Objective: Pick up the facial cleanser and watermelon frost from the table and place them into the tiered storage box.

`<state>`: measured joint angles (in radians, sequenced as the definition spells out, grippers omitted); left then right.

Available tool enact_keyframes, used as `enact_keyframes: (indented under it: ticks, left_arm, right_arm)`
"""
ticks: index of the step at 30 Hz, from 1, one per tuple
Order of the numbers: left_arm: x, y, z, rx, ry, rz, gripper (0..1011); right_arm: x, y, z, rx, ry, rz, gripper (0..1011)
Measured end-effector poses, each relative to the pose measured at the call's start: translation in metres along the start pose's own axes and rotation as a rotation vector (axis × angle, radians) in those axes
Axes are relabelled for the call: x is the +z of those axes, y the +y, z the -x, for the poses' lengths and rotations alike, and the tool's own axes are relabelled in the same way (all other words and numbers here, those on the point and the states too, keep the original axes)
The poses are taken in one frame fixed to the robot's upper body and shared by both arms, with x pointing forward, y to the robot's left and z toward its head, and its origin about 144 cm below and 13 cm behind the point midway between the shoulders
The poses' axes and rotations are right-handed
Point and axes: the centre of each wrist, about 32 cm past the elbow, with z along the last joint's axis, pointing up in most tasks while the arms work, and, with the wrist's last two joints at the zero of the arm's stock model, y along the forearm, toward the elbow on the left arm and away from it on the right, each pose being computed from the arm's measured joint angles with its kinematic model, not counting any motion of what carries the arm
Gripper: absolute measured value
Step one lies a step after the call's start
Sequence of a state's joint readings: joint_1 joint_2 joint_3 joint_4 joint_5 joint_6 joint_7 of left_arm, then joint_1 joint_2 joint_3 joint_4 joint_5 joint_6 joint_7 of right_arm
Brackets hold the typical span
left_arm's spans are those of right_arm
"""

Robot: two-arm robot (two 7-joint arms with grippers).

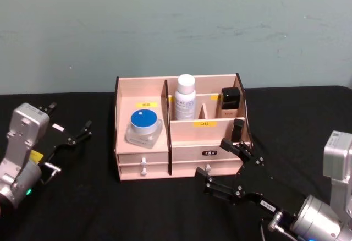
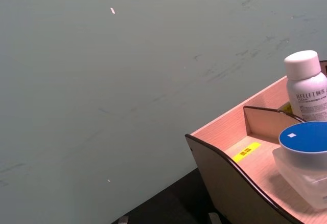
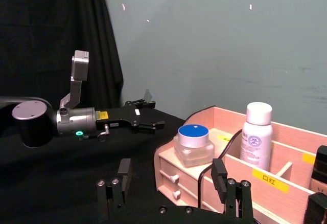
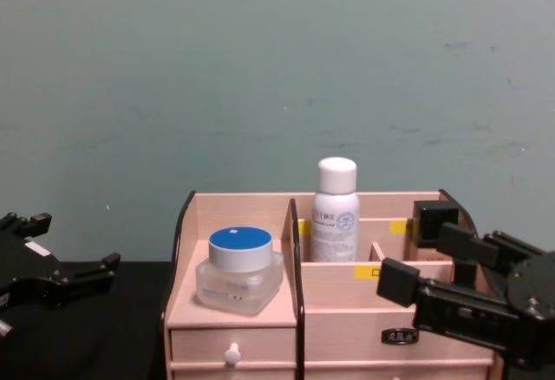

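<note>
The tiered storage box [image 1: 181, 154] stands mid-table, light wood with yellow labels and three white-knobbed drawers. A white bottle [image 1: 185, 100] stands upright in its back middle compartment. A clear jar with a blue lid [image 1: 145, 126] sits on the left tier. Which is the facial cleanser and which the watermelon frost, I cannot tell. My right gripper [image 1: 217, 164] is open and holds nothing, just in front of the box's right drawers. My left gripper [image 1: 69, 121] is open and holds nothing, well to the left of the box. From the right wrist, jar [image 3: 194, 142] and bottle [image 3: 257, 134] show beyond my own fingers [image 3: 122, 169].
A small black item [image 1: 230, 100] stands in the back right compartment. A black cloth [image 1: 82, 191] covers the table, with open room left of and in front of the box. A grey-green wall [image 1: 176, 26] rises close behind.
</note>
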<state>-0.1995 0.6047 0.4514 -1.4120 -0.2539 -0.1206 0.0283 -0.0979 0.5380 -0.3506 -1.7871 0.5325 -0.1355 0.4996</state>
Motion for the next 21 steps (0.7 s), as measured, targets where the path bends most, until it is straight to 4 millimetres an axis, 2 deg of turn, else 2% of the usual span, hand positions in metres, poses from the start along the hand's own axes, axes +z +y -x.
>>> enact_keyframes:
  ticks: [21]
  left_arm:
    - [0.0000,0.0000,0.0000,0.000,0.000,0.000,1010]
  right_arm:
    - [0.0006,-0.0011,0.0004,0.002,-0.001,0.000,1002]
